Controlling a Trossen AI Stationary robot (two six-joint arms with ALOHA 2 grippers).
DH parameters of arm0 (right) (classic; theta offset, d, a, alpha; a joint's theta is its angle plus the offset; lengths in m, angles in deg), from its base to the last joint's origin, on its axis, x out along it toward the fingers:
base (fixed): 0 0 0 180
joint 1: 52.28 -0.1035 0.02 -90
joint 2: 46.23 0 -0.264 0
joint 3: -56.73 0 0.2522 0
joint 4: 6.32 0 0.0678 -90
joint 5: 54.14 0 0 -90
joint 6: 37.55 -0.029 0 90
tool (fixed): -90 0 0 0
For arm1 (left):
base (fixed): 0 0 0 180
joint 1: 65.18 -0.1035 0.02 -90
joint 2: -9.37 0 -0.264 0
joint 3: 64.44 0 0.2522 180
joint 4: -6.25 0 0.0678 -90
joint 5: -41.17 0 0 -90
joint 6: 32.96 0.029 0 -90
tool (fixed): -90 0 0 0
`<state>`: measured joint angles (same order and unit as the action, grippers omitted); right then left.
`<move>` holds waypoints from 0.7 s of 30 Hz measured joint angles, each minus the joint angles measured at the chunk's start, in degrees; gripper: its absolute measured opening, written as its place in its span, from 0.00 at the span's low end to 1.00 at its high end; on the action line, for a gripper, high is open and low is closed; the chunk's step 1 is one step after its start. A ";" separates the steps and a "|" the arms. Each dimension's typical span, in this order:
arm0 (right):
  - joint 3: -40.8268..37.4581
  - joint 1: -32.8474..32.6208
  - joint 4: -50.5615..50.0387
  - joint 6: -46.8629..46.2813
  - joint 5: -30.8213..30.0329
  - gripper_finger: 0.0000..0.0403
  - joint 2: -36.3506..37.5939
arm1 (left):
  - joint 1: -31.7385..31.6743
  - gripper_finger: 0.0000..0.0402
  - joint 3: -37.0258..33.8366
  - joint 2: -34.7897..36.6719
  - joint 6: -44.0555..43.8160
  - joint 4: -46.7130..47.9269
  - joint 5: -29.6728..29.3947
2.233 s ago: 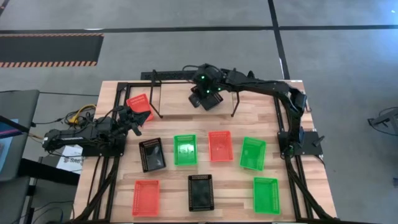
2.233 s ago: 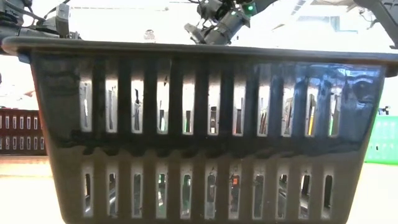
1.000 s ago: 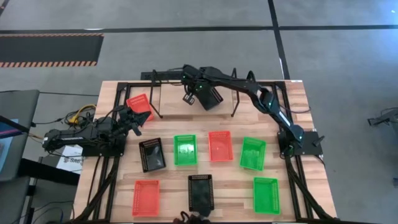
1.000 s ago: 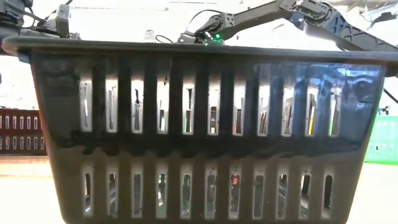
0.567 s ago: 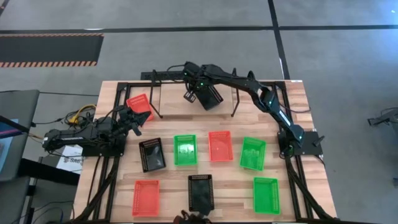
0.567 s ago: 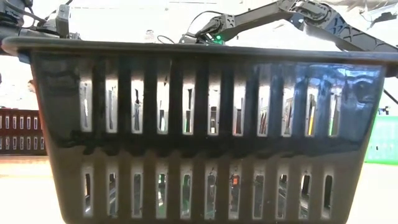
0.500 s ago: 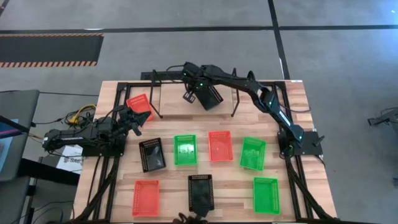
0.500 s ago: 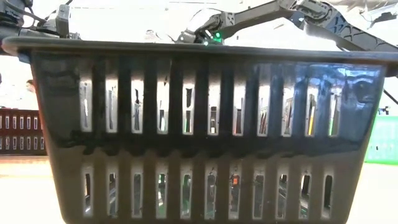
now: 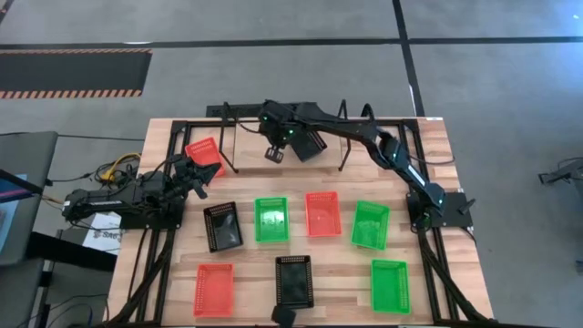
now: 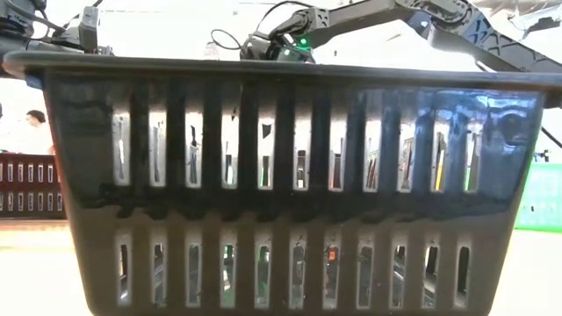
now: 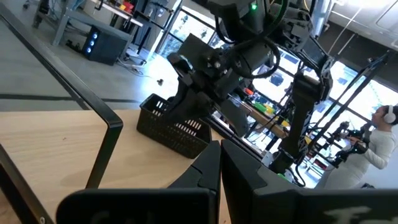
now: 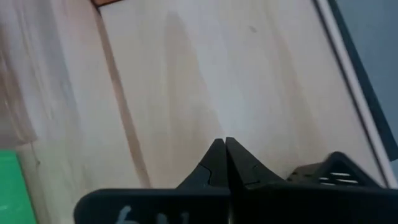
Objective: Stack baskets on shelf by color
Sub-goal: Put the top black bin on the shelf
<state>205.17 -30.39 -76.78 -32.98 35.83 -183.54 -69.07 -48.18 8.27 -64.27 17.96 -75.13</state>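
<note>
My right gripper [image 9: 273,153] [image 12: 224,144] hangs shut over bare wood, just left of a black basket [image 9: 310,144] [image 11: 174,127] [image 12: 329,171]. That basket stands bottom-down between the end brackets of the shelf [image 9: 228,146]. A red basket [image 9: 204,150] lies by the left bracket. My left gripper [image 9: 202,173] [image 11: 219,149] is shut and waits beside the red basket. Several more baskets lie in two rows nearer: black [image 9: 222,225], green [image 9: 271,219], red [image 9: 322,213], green [image 9: 370,224], red [image 9: 214,289], black [image 9: 295,281], green [image 9: 390,285].
The side wall of a black basket [image 10: 281,175] fills the low view; the right arm [image 10: 299,42] and parts of the left arm show above it. The black tube frame [image 9: 164,128] runs along the table's edges. Bare wood lies between the shelf and the basket rows. A person [image 11: 382,134] is in the room beyond.
My right gripper has moved toward the table's left edge and a little toward the near edge, away from the black basket. That basket has stayed in place between the shelf's brackets.
</note>
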 joint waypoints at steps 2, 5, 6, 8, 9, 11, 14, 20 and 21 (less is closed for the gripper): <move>0.02 0.64 0.12 -0.05 -0.07 0.00 0.03 | 0.00 0.00 0.00 0.00 0.00 0.00 0.00; 0.02 1.72 -0.15 -1.59 -0.04 0.00 0.03 | 0.00 0.00 0.00 0.00 -0.01 -0.01 -0.02; 0.02 2.05 -0.29 -2.00 -0.02 0.00 0.03 | 0.01 0.00 0.00 0.00 0.00 0.00 -0.03; 0.02 2.64 -1.14 -2.47 -0.02 0.00 0.03 | -0.01 0.00 0.00 0.00 0.00 -0.01 -0.03; 0.02 2.84 -1.68 -2.52 -0.04 0.00 0.03 | 0.01 0.00 0.00 0.00 0.00 -0.01 -0.03; 0.02 3.22 -1.97 -2.61 -0.02 0.00 0.03 | 0.01 0.00 0.00 0.00 0.00 0.01 -0.03; 0.02 3.38 -2.22 -2.61 0.00 0.00 0.03 | -0.01 0.00 0.00 0.00 0.00 -0.01 -0.03; 0.02 3.27 -2.90 -2.60 0.02 0.00 0.03 | 0.00 0.00 0.00 0.00 0.00 -0.01 -0.03; 0.02 3.27 -2.80 -2.61 0.02 0.00 0.03 | -0.01 0.00 0.00 0.00 0.00 -0.01 -0.03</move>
<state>205.19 -27.12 -79.58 -35.60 35.85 -183.51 -69.08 -48.18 8.27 -64.27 17.94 -75.15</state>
